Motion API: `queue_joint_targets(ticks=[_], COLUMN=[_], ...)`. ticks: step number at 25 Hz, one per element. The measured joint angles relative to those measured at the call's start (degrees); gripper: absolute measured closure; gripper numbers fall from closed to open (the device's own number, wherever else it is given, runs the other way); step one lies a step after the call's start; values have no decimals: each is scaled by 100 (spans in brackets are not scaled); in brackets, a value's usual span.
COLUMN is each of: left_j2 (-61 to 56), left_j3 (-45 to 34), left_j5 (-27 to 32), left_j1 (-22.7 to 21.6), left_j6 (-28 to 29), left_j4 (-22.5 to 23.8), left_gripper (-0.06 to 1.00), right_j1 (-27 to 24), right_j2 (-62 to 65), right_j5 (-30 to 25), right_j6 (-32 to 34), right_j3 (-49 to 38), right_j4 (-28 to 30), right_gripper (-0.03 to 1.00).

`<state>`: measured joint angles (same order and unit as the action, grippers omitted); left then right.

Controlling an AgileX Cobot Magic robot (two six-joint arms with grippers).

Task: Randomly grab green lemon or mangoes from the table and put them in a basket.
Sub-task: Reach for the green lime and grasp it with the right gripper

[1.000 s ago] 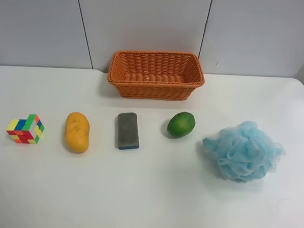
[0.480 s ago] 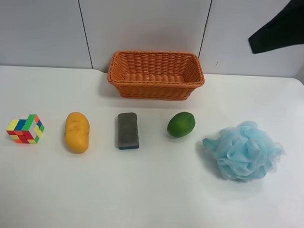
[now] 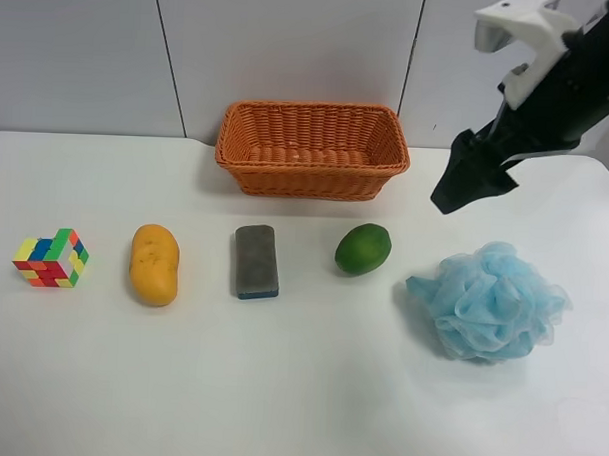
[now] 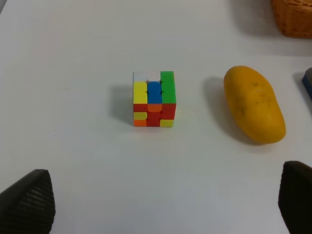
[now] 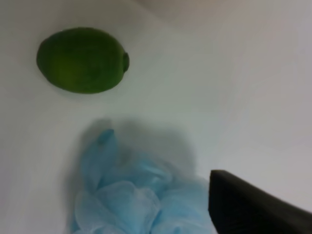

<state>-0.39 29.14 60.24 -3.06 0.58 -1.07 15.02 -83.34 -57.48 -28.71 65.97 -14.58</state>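
The green lemon (image 3: 363,249) lies on the white table (image 3: 299,388), in front of the orange wicker basket (image 3: 312,148); it also shows in the right wrist view (image 5: 82,59). The yellow-orange mango (image 3: 154,264) lies at the left; it also shows in the left wrist view (image 4: 254,104). My right gripper (image 3: 468,186) hangs in the air to the right of the basket, above and apart from the lemon; only one dark finger (image 5: 253,207) shows. My left gripper (image 4: 163,197) is open and empty, short of the mango. The left arm is outside the exterior view.
A grey-and-blue sponge (image 3: 255,261) lies between mango and lemon. A colourful puzzle cube (image 3: 51,258) sits at the far left, also in the left wrist view (image 4: 153,99). A blue mesh bath puff (image 3: 489,301) lies right of the lemon, below the right gripper.
The right arm has come into the exterior view from the upper right and moved down and left toward the lemon. The objects on the table have not moved.
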Motion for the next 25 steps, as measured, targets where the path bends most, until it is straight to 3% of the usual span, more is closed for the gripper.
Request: queue_joint_targets(ticks=[13,21,25], left_j2=[0,0,0], left_j3=[0,0,0], left_j5=[0,0,0], left_j1=[0,0,0], left_j6=[0,0,-5], left_j4=[0,0,0], left_gripper=[5,5,5], right_j1=[485,727,727], right_j2=[-1674,-2387,-2488], right_j5=[1580,1929,1951], right_j6=[16,26,288], right_j3=[17,17,17], right_j4=[-198,-237,44], right_gripper=[-2,-2,-2])
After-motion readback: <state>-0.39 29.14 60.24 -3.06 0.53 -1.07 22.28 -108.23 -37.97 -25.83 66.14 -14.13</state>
